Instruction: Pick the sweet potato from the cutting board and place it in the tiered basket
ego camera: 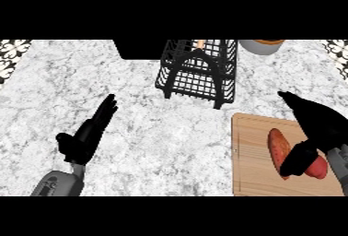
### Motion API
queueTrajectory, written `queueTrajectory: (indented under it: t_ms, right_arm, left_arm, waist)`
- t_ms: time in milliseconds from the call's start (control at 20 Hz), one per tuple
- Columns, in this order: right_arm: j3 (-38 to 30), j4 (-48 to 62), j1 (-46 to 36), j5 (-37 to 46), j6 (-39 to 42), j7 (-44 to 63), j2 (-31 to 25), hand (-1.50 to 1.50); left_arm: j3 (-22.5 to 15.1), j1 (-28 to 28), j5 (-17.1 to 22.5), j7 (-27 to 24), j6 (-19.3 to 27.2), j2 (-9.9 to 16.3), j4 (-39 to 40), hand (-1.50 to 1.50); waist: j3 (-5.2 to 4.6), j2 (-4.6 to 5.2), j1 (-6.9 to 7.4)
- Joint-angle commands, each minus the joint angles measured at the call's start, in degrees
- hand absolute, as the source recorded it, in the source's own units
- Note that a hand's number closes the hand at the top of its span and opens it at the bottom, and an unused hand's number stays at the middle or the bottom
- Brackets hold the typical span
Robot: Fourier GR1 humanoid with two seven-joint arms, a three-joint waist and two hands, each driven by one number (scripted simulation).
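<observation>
A reddish-orange sweet potato [279, 146] lies on the wooden cutting board [255, 179] at the lower right. My right hand [318, 124] hovers over it, fingers straight and pointing away, thumb hanging down across the potato's near half; nothing is gripped. The black wire tiered basket [198, 73] stands at the back centre of the counter, above and left of the board. My left hand [88, 131] rests open at the left, fingers straight, away from everything.
A dark rectangular object [139, 49] sits at the back edge, left of the basket. A grey bowl with an orange top [262, 45] shows at the back right. Marble counter lies between the left hand and the board.
</observation>
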Motion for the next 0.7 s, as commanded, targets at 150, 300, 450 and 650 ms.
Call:
queueTrajectory:
  t_ms: [150,300,450,650]
  right_arm:
    - [0.97,4.95,4.59,3.83,-0.59,5.97,3.48,-1.5]
    - [0.43,5.35,6.53,6.0,-0.86,4.3,4.69,-1.5]
    - [0.39,3.85,8.83,9.49,-1.09,3.98,8.25,-1.5]
    - [-0.57,7.54,8.7,12.14,-2.25,5.56,10.14,-1.5]
  left_arm:
    - [0.37,0.16,-0.71,0.15,-0.3,-1.34,1.18,0.0]
    - [-0.13,0.6,-2.31,-0.34,1.17,-2.97,-0.17,0.0]
    - [2.78,0.19,-0.94,-0.03,-2.06,-1.06,0.56,0.0]
    - [2.67,0.33,-1.41,0.32,-2.21,-1.58,0.11,0.0]
  waist:
    - [0.08,0.14,-0.03]
    - [0.08,0.06,-0.16]
    - [0.08,0.06,-0.18]
    - [0.07,0.07,-0.05]
